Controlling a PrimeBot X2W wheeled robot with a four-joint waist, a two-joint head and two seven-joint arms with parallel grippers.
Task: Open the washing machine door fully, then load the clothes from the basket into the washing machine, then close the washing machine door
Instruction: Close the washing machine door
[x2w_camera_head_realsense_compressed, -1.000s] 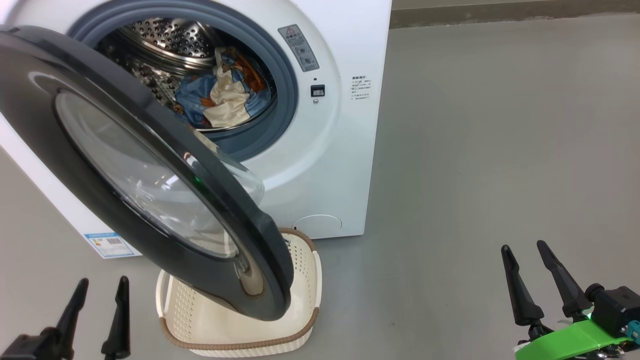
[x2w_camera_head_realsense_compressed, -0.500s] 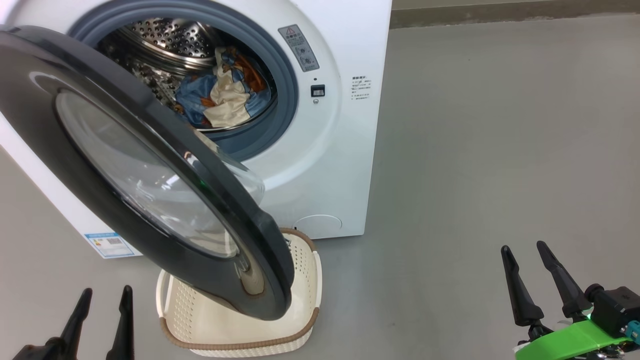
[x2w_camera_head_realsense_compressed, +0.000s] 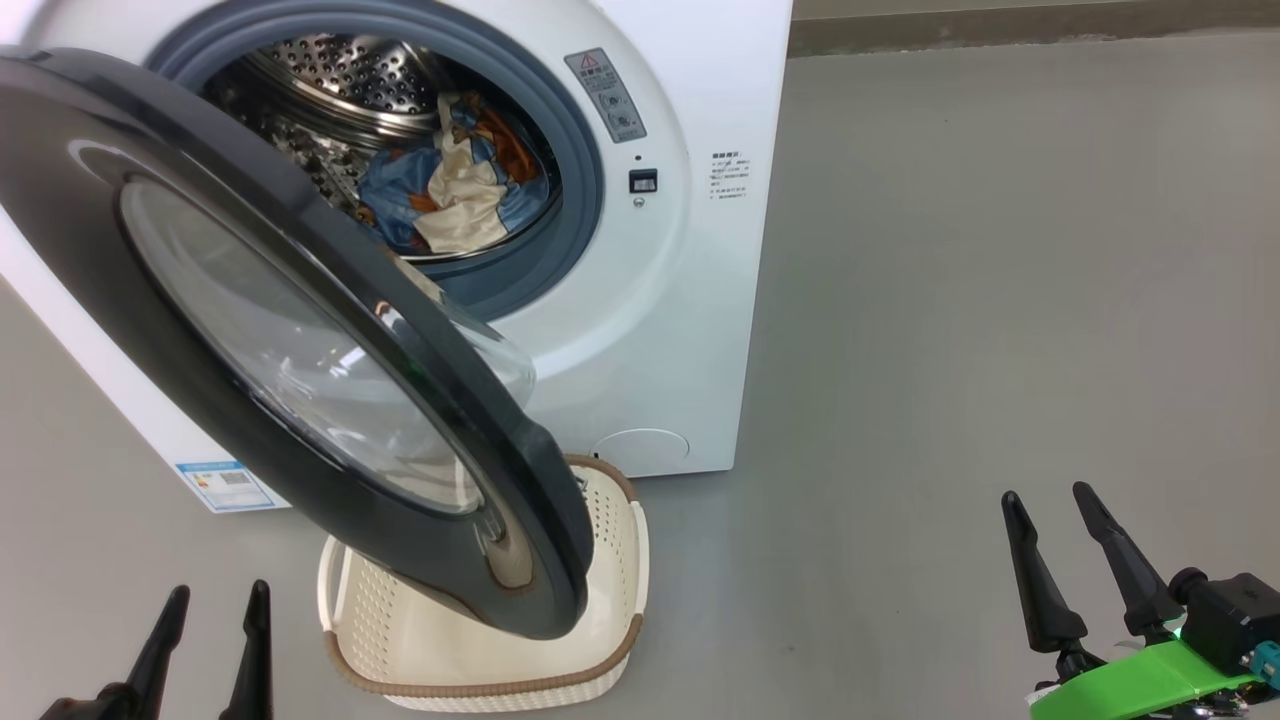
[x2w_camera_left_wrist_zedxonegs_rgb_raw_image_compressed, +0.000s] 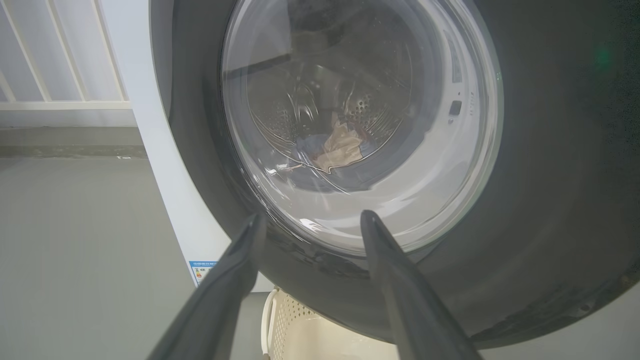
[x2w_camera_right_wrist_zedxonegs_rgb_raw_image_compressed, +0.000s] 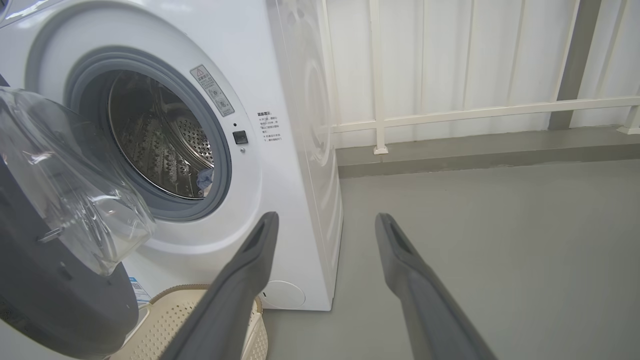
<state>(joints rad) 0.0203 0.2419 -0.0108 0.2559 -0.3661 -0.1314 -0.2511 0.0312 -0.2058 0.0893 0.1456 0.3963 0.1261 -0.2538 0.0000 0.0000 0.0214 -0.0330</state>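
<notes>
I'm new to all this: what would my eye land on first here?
The big glossy black door of the white washing machine, swung open across the left of the head view and hanging over a cream basket on the floor. Behind it, blue, cream and orange clothes lie bunched in the steel drum. The left end effector and right end effector stand open at the bottom corners.

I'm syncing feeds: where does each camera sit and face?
Head view: on the head, looking down at the big white front-loading washing machine, its open glossy black round door, the cream perforated plastic basket; left fingers, right fingers at the bottom.
Left wrist view: left wrist, facing the door's glass closely; own fingers.
Right wrist view: right wrist, facing the machine's front; own fingers.
All share: door, basket.
</notes>
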